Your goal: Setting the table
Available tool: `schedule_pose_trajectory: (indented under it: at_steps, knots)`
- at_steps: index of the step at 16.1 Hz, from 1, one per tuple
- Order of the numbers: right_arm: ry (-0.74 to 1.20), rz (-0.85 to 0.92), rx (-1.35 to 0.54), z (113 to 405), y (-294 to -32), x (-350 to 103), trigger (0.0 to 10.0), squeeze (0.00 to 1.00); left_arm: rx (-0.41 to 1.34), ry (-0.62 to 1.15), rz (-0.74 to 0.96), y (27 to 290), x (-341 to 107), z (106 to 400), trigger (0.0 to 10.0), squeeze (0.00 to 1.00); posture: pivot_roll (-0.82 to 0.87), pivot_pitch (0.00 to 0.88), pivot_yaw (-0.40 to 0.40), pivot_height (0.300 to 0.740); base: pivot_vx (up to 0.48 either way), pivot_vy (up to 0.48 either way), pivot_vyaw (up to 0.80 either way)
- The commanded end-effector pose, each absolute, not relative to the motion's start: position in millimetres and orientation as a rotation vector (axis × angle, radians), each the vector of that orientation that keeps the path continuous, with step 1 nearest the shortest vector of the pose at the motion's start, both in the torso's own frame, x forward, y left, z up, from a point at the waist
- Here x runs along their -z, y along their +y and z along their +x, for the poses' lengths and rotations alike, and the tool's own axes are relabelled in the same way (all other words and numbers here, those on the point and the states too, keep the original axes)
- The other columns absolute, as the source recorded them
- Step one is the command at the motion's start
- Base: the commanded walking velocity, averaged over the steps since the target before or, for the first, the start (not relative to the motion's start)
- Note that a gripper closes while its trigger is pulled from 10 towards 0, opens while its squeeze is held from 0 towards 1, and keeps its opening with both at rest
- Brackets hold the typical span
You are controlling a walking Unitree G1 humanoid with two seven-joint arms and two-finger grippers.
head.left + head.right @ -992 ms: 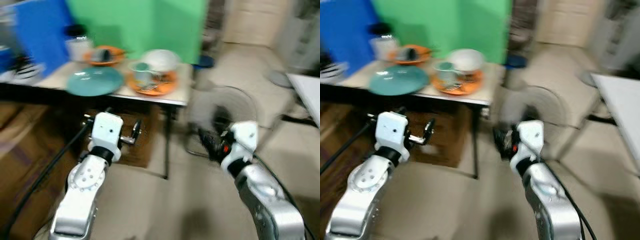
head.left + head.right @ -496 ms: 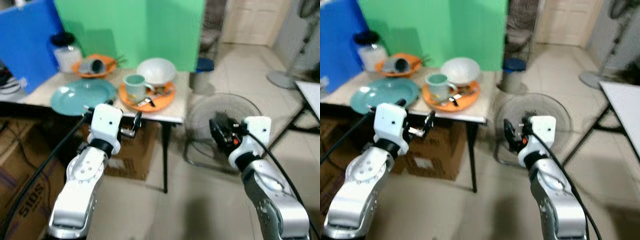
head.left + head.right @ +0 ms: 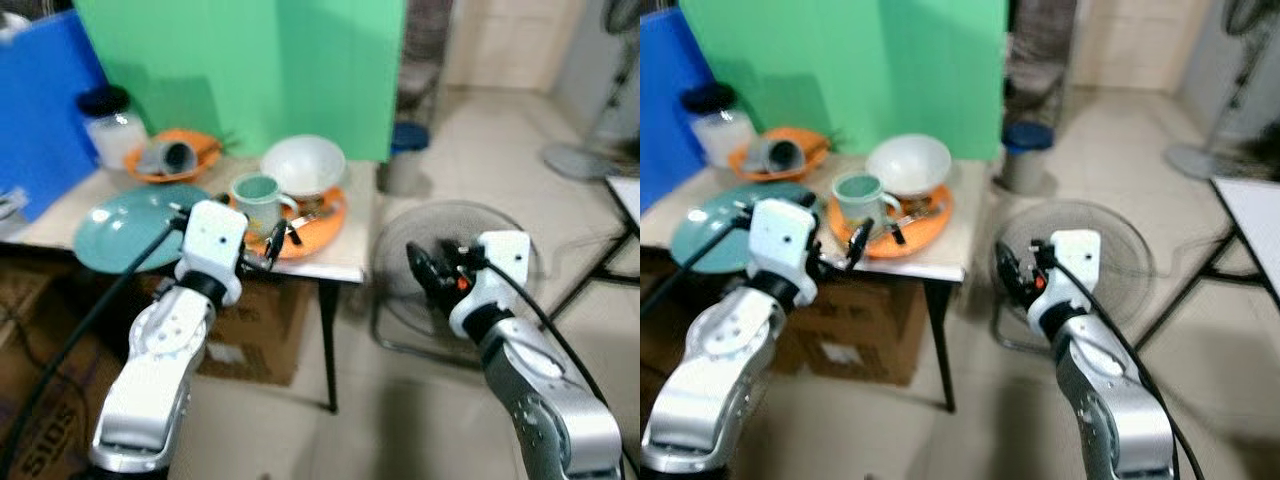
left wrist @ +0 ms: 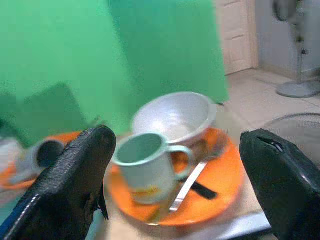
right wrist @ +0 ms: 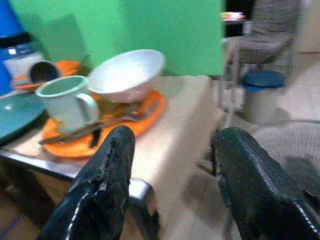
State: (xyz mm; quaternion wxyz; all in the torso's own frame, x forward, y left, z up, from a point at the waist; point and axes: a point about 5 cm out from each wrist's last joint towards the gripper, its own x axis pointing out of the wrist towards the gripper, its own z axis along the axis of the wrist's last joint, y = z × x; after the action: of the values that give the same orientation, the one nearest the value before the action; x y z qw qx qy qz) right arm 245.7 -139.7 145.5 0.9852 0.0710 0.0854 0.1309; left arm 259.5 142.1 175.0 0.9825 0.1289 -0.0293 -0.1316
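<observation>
A small table stood ahead of the robot, in front of a green panel with a blue board at its 9 o'clock. Near the table's front right corner lay an orange plate carrying a pale green mug, upright with its handle toward 3 o'clock, a white bowl tilted against the plate's far edge at the mug's 1 o'clock, and a metal utensil lying flat beside the mug. A teal plate sat at the orange plate's 9 o'clock, just beside it. Farther back, at about 11 o'clock from the mug, a second orange plate held a grey cup on its side, with a black-lidded jar just left of it.

The left gripper hung at the table's front edge, just short of the mug, its jaws spread wide and holding nothing; its wrist view framed the mug between the two fingers. The right gripper was off the table at its 4 o'clock, in front of a floor fan standing on the tiled floor, jaws likewise open and empty, fingers pointing toward the table corner
</observation>
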Motion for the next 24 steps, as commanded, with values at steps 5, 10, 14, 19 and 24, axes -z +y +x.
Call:
schedule_pose_trajectory:
  at_steps: [5,10,14,19,24]
  knots:
    - [0.202,0.152,-0.331,245,-128,-148,10.0,0.00,0.278,-0.034,0.287,147,-174,258,10.0,0.00,0.13,0.000,0.034,0.740,0.295,0.000,0.00]
    - [0.205,0.178,-0.376,249,-127,-151,10.0,1.00,0.316,-0.013,0.308,145,-171,254,10.0,0.00,0.14,0.000,0.028,0.740,0.000,0.000,0.00]
    - [0.180,0.163,-0.378,248,-125,-149,10.0,1.00,0.254,-0.015,0.308,150,-170,255,10.0,0.00,0.15,0.000,0.037,0.740,0.000,0.000,0.00]
    - [0.174,0.122,-0.405,245,-119,-146,10.0,1.00,0.242,-0.014,0.280,152,-171,256,10.0,0.00,0.15,0.000,0.042,0.740,0.178,0.000,0.80]
    - [0.151,0.093,-0.400,248,-118,-146,10.0,0.00,0.263,-0.012,0.292,150,-172,256,10.0,0.00,0.16,0.000,0.037,0.740,0.302,0.000,0.16]
